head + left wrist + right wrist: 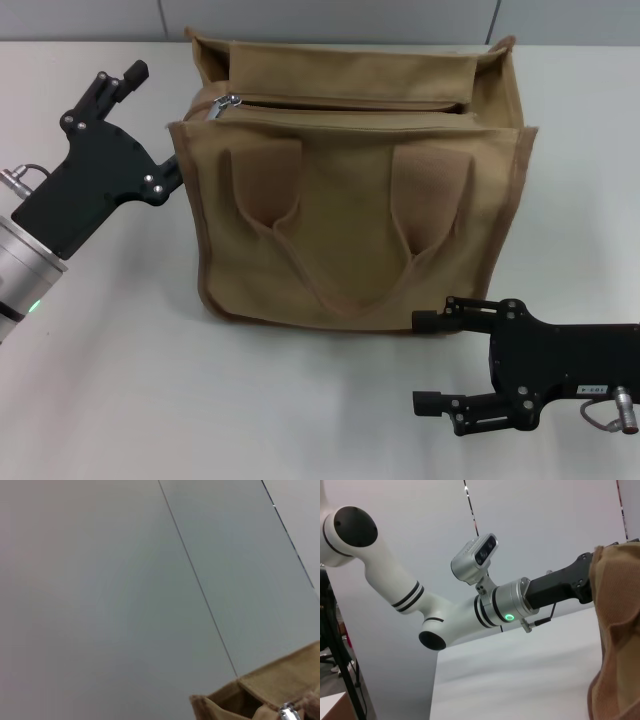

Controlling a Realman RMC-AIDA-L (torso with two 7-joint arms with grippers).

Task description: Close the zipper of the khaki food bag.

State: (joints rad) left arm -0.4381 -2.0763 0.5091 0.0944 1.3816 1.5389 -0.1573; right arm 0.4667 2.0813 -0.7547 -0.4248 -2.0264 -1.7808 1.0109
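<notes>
1. Khaki food bag (350, 200) stands upright toward the far edge of the white surface (150, 380), roughly centred, a looped handle hanging down the near face.
2. Its zipper (340, 103) runs along the top panel, with the silver pull tab (226, 103) at the bag's left end; a dark gap shows along the line.
3. The left gripper (135, 72) hangs beside the bag's upper left corner, near the pull tab but apart from it; its two fingers sit wide apart with nothing between them.
4. The right gripper (428, 360) sits low near the surface's near right corner, just in front of the bag's lower right edge, its jaws spread wide and empty.
5. In the left wrist view, the bag's corner and the pull tab (287, 712) appear.
</notes>
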